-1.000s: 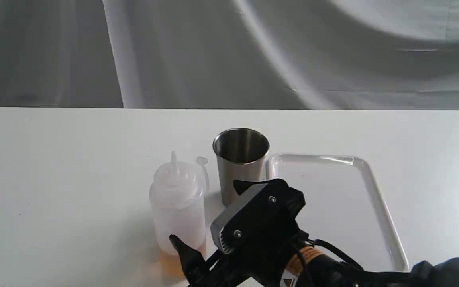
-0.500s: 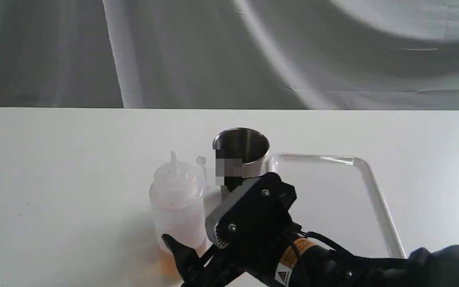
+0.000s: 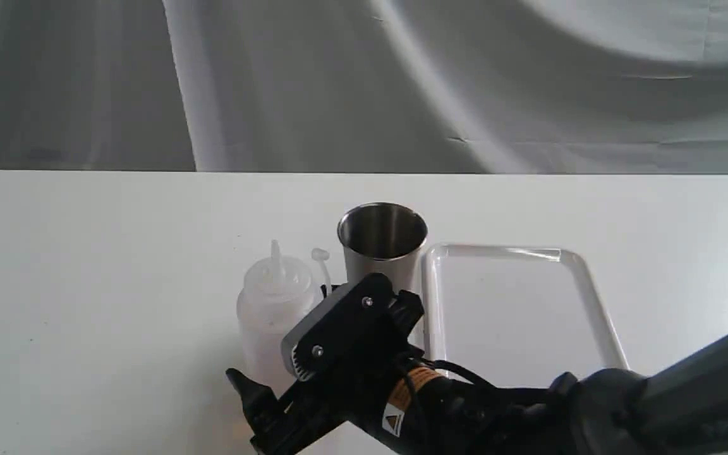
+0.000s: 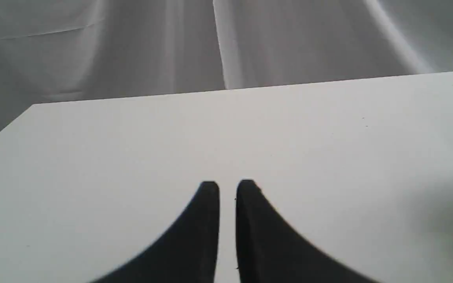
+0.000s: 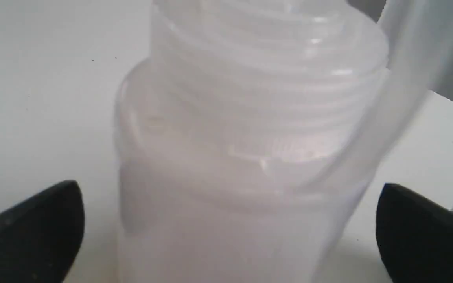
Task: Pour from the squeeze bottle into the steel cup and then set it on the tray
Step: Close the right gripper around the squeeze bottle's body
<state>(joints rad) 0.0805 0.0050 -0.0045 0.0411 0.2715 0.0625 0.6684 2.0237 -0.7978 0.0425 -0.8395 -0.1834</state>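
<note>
Right gripper (image 5: 226, 230) is spread wide, one black finger (image 5: 34, 224) on each side of the squeeze bottle (image 3: 272, 297); a gap shows on both sides, so no contact can be confirmed. The bottle stands upright on the table (image 3: 86, 284), at about 8 o'clock from the steel cup (image 3: 382, 243) and just beside it. Its small cap (image 3: 320, 254) sticks up on a thin tether between bottle and cup. The tray (image 3: 497, 251) lies at about 4 o'clock from the cup, its near corner close to the cup wall and nothing on it. The right arm (image 3: 440, 404) comes in from 5 o'clock of the exterior view. Its black wrist block covers the bottle's lower half and the cup's base, so the liquid level cannot be read. Left gripper (image 4: 228, 184) hangs over bare tabletop with its fingers nearly together, a thin slit between them, holding nothing. The table is matt white and smooth, with a few tiny dark specks. Behind it hangs a grey cloth backdrop (image 3: 339, 82) in soft folds. The bottle is cloudy white plastic, cylindrical, with ribbed screw threads at the shoulder and a cone nozzle. The cup is brushed steel, narrowing downward, with a dark glossy inside. The tray is rectangular with rounded corners and a low shiny rim.
</note>
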